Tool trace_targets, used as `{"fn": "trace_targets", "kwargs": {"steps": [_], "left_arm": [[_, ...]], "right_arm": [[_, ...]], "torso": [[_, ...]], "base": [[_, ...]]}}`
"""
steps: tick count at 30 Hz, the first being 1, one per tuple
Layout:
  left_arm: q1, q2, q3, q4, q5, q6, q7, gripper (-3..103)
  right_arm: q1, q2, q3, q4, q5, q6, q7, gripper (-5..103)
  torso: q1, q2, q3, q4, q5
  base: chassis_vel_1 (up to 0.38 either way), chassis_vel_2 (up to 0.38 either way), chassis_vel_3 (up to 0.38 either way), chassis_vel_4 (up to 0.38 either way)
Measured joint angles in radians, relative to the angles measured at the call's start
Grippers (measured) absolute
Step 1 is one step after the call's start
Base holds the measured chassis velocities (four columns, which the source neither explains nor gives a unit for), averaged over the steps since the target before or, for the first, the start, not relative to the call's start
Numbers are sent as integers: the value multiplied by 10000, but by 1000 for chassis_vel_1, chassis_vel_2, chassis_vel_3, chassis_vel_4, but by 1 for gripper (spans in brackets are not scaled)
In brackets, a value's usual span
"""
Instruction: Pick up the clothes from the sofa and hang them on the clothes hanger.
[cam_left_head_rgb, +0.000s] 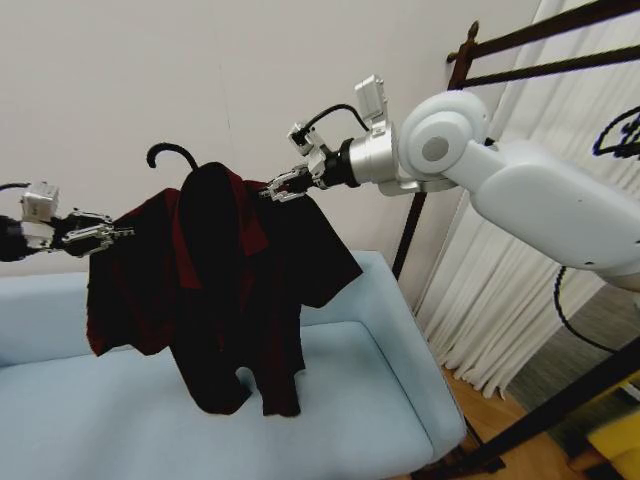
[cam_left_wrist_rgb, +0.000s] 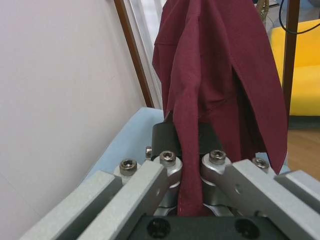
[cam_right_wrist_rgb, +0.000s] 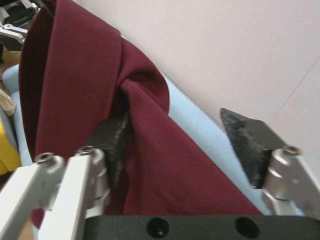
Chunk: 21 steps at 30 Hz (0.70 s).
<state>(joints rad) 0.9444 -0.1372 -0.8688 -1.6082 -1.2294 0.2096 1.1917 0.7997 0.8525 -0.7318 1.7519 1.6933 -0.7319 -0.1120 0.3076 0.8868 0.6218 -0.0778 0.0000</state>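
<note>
Head view: left claw (cam_left_head_rgb: 118, 234) is clamped on the dark red shirt (cam_left_head_rgb: 220, 270), held above the sofa (cam_left_head_rgb: 350, 400). The right claw (cam_left_head_rgb: 280, 188) sits at the shirt's shoulder, fingers (cam_right_wrist_rgb: 247, 142) apart.

head view high, facing down at sofa (cam_left_head_rgb: 100, 420); wrist views close-up, all share maroon shirt (cam_left_wrist_rgb: 215, 75).

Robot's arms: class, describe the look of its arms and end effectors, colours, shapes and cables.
The right arm has white rounded shells with a grey disc joint and a silver wrist. A black cable loops above the right end effector. Both it and the left end effector have silver link fingers with screws and black pads.
</note>
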Motion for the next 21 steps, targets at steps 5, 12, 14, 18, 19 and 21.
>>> {"fn": "trace_targets", "kwargs": {"steps": [5, 12, 14, 18, 19, 21], "left_arm": [[0, 84, -39, 92, -19, -62, 163, 3], [-1, 106, -70, 80, -49, -70, 189, 3], [-1, 89, -75, 29, -51, -70, 153, 3], [-3, 39, -75, -78, -58, -63, -14, 3], [-4, 30, -75, -112, -70, -56, -100, 3], [-4, 23, -75, -140, -84, -50, -159, 3]], "right_arm": [[127, -37, -129, 109, 46, 5, -136, 44], [143, -113, -163, 182, 48, 11, -201, 27], [111, -189, -163, 253, 58, 13, -206, 22], [69, -281, -159, 354, 112, 18, -200, 5], [61, -317, -151, 378, 174, 20, -174, 3], [58, -347, -138, 399, 255, 21, -117, 2]], "torso": [[0, 0, 0, -2, 1], [0, 0, 0, 0, 0], [0, 0, 0, -1, 1], [0, 0, 0, -2, 1], [0, 1, 0, -1, 1], [0, 0, 0, -1, 1]], "base": [[0, 0, 0, 0], [0, 0, 0, 0], [0, 0, 0, 0], [0, 0, 0, 0], [0, 0, 0, 0], [0, 0, 0, 0]]}}
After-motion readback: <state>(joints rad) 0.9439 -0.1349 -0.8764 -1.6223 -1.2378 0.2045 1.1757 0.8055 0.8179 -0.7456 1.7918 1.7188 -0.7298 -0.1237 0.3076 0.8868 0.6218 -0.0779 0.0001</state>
